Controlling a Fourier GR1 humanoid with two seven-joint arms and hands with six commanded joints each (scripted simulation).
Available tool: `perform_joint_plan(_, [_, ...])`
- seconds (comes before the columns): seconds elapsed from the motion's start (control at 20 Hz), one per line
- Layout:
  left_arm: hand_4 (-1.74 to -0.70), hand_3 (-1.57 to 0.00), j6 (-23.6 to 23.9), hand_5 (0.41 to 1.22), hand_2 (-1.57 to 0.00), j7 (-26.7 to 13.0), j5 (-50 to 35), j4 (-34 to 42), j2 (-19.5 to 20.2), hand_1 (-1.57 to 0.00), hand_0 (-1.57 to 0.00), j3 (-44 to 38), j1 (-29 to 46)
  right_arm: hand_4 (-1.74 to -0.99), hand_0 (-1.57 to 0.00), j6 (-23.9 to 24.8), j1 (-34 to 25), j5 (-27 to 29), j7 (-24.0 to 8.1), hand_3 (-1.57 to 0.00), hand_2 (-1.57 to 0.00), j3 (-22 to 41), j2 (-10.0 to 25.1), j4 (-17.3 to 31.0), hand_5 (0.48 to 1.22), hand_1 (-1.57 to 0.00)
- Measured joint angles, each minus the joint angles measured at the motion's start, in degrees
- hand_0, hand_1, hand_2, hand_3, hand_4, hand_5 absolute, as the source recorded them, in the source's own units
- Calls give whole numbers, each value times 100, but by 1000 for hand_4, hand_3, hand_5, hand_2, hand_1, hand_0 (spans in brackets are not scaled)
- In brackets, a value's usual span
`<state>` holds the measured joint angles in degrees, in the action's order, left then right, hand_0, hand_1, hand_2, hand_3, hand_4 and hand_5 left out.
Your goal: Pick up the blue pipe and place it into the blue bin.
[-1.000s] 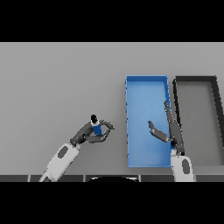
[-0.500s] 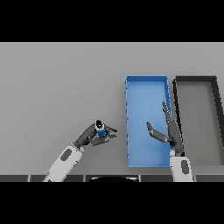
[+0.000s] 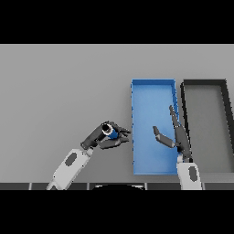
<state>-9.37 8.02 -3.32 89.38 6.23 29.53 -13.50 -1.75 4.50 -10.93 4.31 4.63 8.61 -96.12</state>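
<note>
The left hand [image 3: 106,137] has its fingers and thumb curled around the blue pipe [image 3: 111,132]; the pipe sits inside this grasp, with its dark open end turned up toward the camera. I cannot tell if the pipe is lifted or touches the table [image 3: 55,91]. Hand and pipe are near the front edge of the table, just beside the left wall of the blue bin [image 3: 153,89], toward the bin's front half, and the pipe is not yet over the bin. The step in hand seems to be the carrying of the pipe into the bin. To do it well, the hand should rise enough that the pipe and the lower fingers pass above the left wall without hitting it, then go to the right until the pipe is clearly over the blue floor, not over the rim. The grasp should stay firm during the travel, because a round pipe can slip or turn between the fingers. The right hand [image 3: 178,135] is over the front right part of the bin with straight fingers spread apart and holds nothing; it takes some room there, so a drop place nearer the left or middle of the bin looks safer. A black bin [image 3: 205,83] stands just to the right of the blue one and it is not the goal.
</note>
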Motion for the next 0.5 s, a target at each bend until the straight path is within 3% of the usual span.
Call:
perform_joint_plan(0.25, [-1466, -1568, -168, 1220, -1568, -391, 69, 142, -65, -1568, -1567, -48, -66, -1145, 1, 25, 47, -2, 154, 1, 1, -42, 36, -12, 643, 1])
perform_joint_plan(0.4, [-1466, -1570, -235, 1220, -1570, -389, 138, 105, -135, -1569, -1569, -96, -53, -1138, 1, 519, 751, -437, 332, 1, 1, 162, -308, -518, 643, 1])
perform_joint_plan(0.5, [-1466, -1570, -272, 1220, -1570, -395, 189, 103, -154, -1570, -1570, -143, -59, -1188, 1, 997, 1408, -870, 357, 1, 1, 344, -645, -968, 643, 1])
